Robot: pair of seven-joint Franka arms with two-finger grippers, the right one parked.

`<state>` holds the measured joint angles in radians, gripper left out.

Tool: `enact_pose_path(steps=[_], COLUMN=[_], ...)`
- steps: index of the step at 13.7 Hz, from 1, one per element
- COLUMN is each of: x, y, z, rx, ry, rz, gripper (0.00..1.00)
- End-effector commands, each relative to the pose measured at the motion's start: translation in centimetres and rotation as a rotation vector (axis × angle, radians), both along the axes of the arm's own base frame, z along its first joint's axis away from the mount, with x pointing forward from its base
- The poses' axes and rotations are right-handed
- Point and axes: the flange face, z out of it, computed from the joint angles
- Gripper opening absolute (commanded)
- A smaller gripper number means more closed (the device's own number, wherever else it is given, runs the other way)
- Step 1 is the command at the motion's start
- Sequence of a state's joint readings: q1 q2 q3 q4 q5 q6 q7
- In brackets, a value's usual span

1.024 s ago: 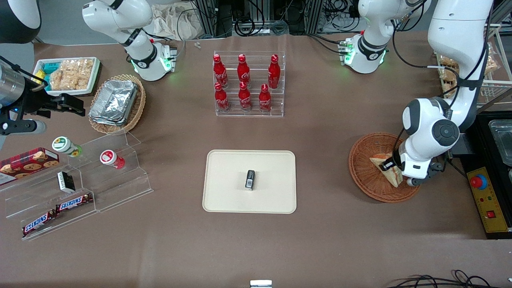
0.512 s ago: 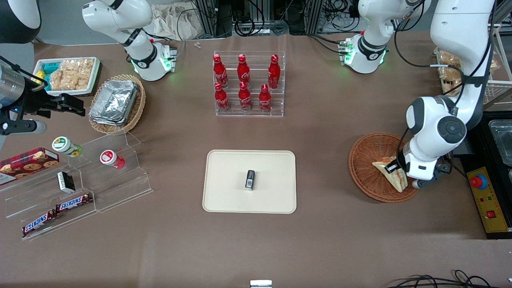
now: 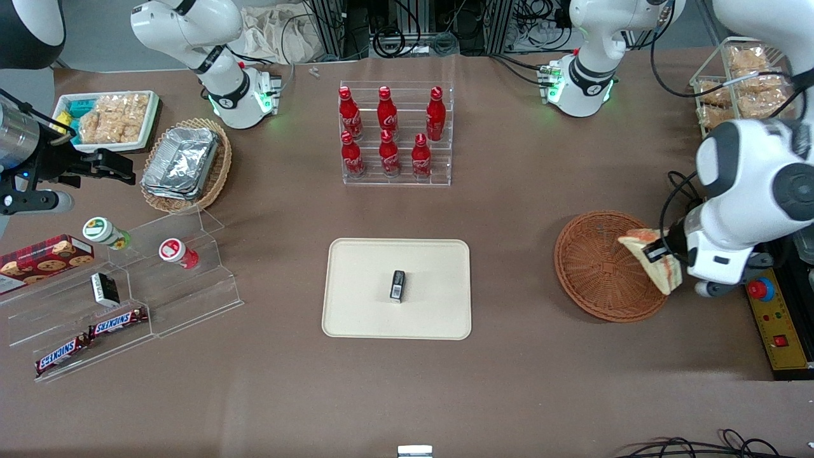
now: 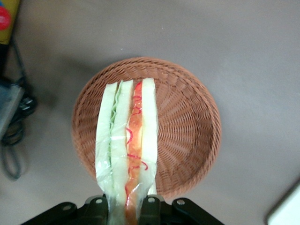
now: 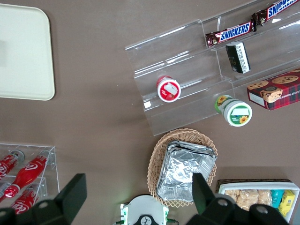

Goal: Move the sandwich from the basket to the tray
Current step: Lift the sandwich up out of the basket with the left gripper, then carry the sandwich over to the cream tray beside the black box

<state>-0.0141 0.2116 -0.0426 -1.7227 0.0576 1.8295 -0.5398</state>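
Observation:
My gripper (image 3: 664, 262) is shut on the sandwich (image 3: 655, 257), a wedge of white bread with red and green filling in clear wrap, and holds it in the air above the rim of the reddish-brown wicker basket (image 3: 594, 267). The wrist view shows the sandwich (image 4: 126, 145) standing edge-on between the fingers (image 4: 149, 210) of the gripper (image 4: 125, 211), with the empty basket (image 4: 187, 136) well below it. The cream tray (image 3: 362, 312) lies mid-table, toward the parked arm from the basket, with a small dark box (image 3: 398, 285) on it.
A clear rack of red cola bottles (image 3: 394, 137) stands farther from the front camera than the tray. A yellow control box with a red button (image 3: 772, 312) sits beside the basket at the working arm's end. Acrylic steps with snacks (image 3: 121, 299) and a tan foil-tray basket (image 3: 184, 164) lie toward the parked arm's end.
My gripper has lifted the sandwich out of the basket, rising and drifting toward the working arm's end. The basket is now empty.

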Motion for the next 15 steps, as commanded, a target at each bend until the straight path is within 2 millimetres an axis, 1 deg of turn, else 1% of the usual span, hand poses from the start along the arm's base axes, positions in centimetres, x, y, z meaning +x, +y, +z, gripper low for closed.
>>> enact_pose_path(steps=[1, 2, 3, 4, 5, 6, 8, 10, 12, 14, 15], x=[0.7, 0.6, 0.2, -0.2, -0.5, -0.7, -0.4, 0.1, 0.7, 0.4, 0.6], y=[-2.7, -3.9, -5.9, -8.5, -11.2, -13.8, -18.9, -23.6, -27.2, -30.9, -32.3], z=[7.0, 8.9, 10.0, 10.4, 9.7, 9.8, 7.6, 4.5, 0.2, -3.0, -4.9], rx=[0.0, -0.009, -0.02, -0.028, -0.039, -0.055, -0.091, -0.111, -0.142, -0.155, -0.129], ry=[0.028, 0.021, 0.018, 0.017, 0.028, 0.02, 0.037, -0.001, 0.001, -0.022, -0.048], rz=[-0.055, -0.071, -0.1, -0.142, -0.186, -0.228, -0.244, -0.312, -0.366, -0.431, -0.466], gripper=[0.0, 0.0, 0.0, 0.0, 0.0, 0.0, 0.0, 0.0, 0.0, 0.0, 0.0])
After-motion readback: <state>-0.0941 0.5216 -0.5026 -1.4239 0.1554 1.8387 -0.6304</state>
